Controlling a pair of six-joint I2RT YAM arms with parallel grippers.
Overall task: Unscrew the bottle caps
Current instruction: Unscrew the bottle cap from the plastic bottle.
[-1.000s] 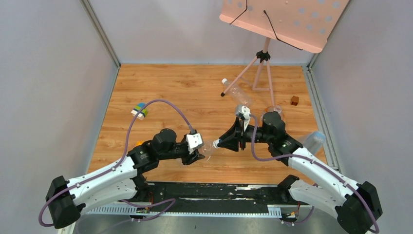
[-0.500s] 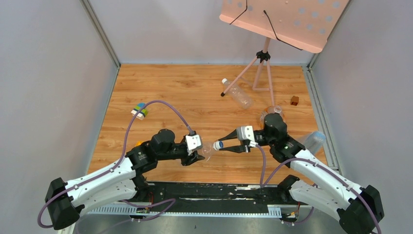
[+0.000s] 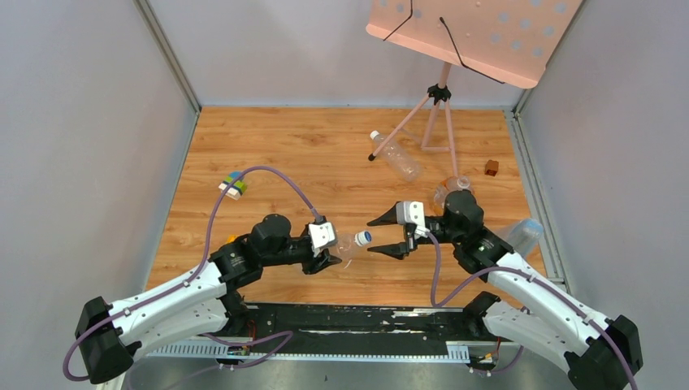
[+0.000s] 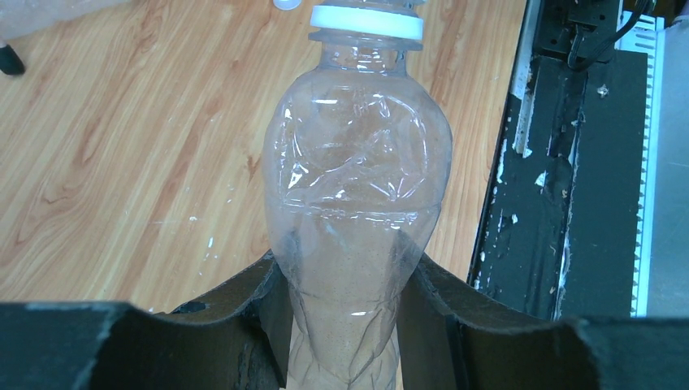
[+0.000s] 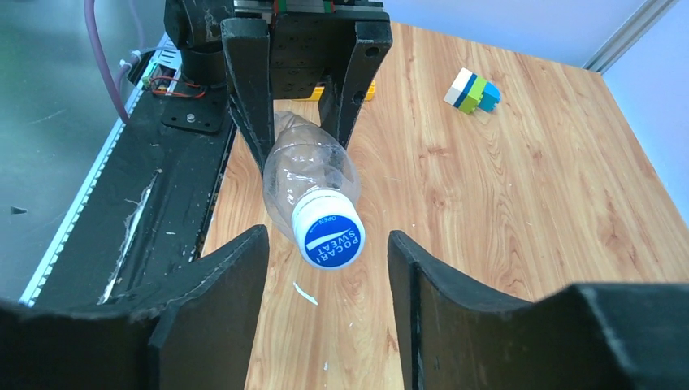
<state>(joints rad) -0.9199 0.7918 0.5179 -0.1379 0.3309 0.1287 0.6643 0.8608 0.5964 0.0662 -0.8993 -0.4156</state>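
Nearest in, the bottle (image 4: 356, 187) is pinched around its lower body by the left gripper (image 4: 345, 276). The jaws are drawn in tight enough that the clear plastic is squashed between them. It's held up off the table (image 3: 268, 138), roughly level, with the neck aimed at the other arm. The cap (image 5: 328, 233), blue on top with a white skirt, is seated on the neck; how loose it is can't be told. Right at that end of the bottle, the right gripper (image 3: 382, 236) is set with its jaws partly spread, one on each side of the cap. Nothing is touched or held by it.

Handling-wise, the bottle looks empty, thin and already crumpled. So it's probably very light and slick, and easily twisted or caved in once torque is applied. The cap is the stiff bit, so it's best taken square around its skirt, not by the neck ring below.

Further out from the bottle, some blocks (image 3: 234, 184) are seen off to the left. A second bottle (image 3: 398, 158) with a white cap (image 3: 374, 136) is lying well beyond, by the legs of a pink stand (image 3: 439, 93). A cube (image 3: 491, 167) is sat far off to the right.
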